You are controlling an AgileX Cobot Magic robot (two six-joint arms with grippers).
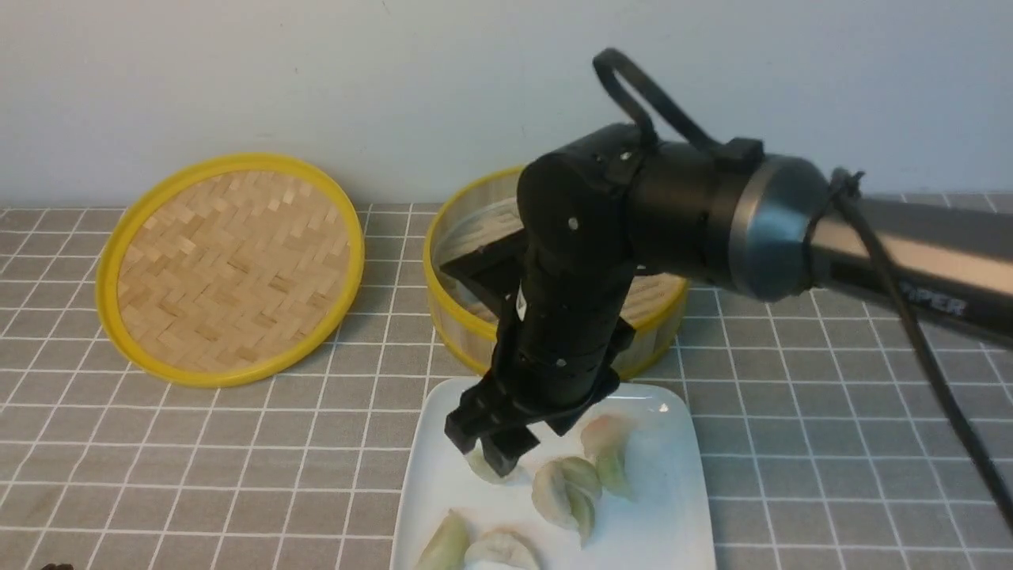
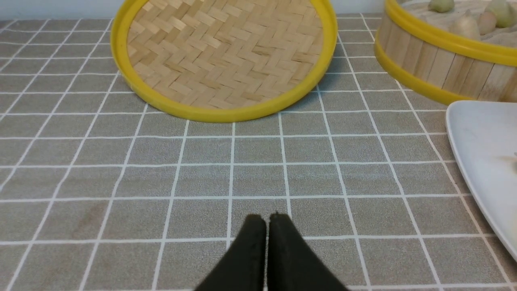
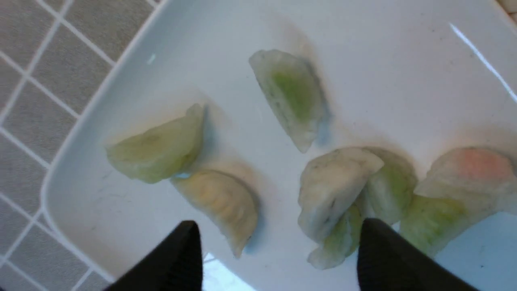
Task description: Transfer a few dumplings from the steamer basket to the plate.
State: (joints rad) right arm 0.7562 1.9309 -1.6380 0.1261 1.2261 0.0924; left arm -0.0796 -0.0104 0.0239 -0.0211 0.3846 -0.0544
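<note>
The white plate (image 1: 673, 507) lies in front of the steamer basket (image 1: 459, 317). Several dumplings lie on it: a green-white pair (image 1: 566, 491), a pinkish one (image 1: 609, 447) and two at the near edge (image 1: 447, 546). My right gripper (image 1: 495, 443) hangs open and empty just above the plate's far left part, over a pale dumpling (image 1: 489, 469). In the right wrist view its jaws (image 3: 278, 228) stand wide apart over the plate (image 3: 133, 81), between a yellowish dumpling (image 3: 218, 202) and a whitish-green one (image 3: 335, 190). My left gripper (image 2: 266, 218) is shut and empty above the tablecloth. More dumplings (image 2: 464, 26) sit in the basket (image 2: 428, 56).
The flat woven bamboo lid (image 1: 229, 265) lies to the left of the basket, also in the left wrist view (image 2: 226, 52). A grey checked cloth (image 1: 831, 396) covers the table. The right arm hides much of the basket's inside. A wall stands close behind.
</note>
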